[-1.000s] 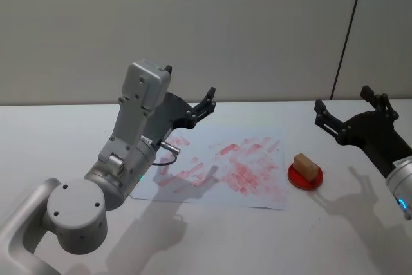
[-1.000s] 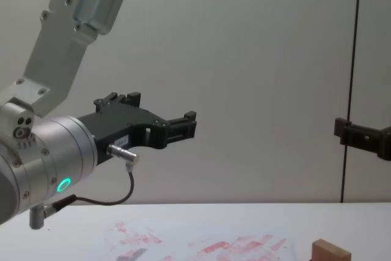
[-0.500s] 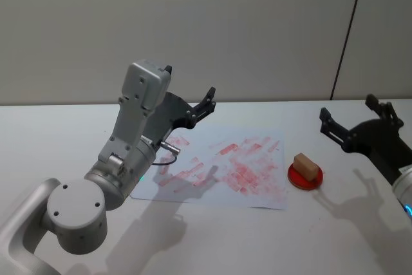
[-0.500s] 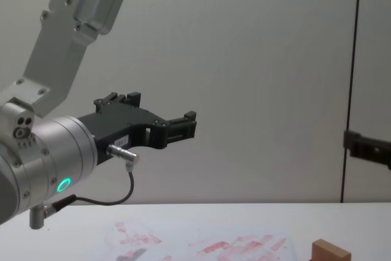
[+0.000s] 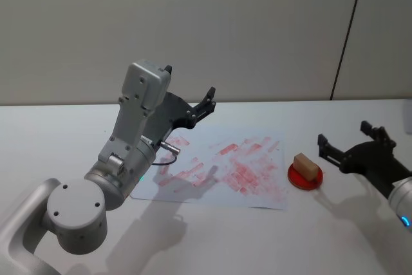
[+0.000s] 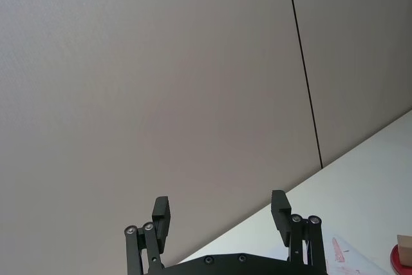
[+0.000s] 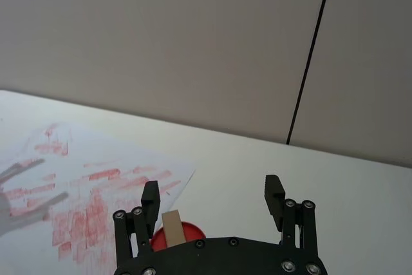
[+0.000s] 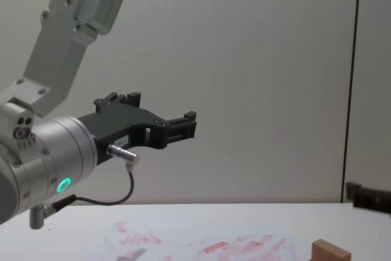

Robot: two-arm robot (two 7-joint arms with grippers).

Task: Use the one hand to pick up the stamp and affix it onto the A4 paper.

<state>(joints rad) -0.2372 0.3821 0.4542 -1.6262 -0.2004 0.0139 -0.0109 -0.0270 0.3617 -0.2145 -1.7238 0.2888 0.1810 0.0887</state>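
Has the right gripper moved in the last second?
Yes. The right gripper has come down, nearer the stamp on its red pad, jaws open.

— Where does the head camera sit?
— Up high. It looks down on the surface, with the paper in the middle and the stamp at its 3 o'clock.
— And the chest one?
— Low, looking across, very near the left claw. It shares the paper and stamp.
— The wrist cameras?
— Each looks out past its claw toward the wall. The one behind the right claw sees the paper and stamp too.
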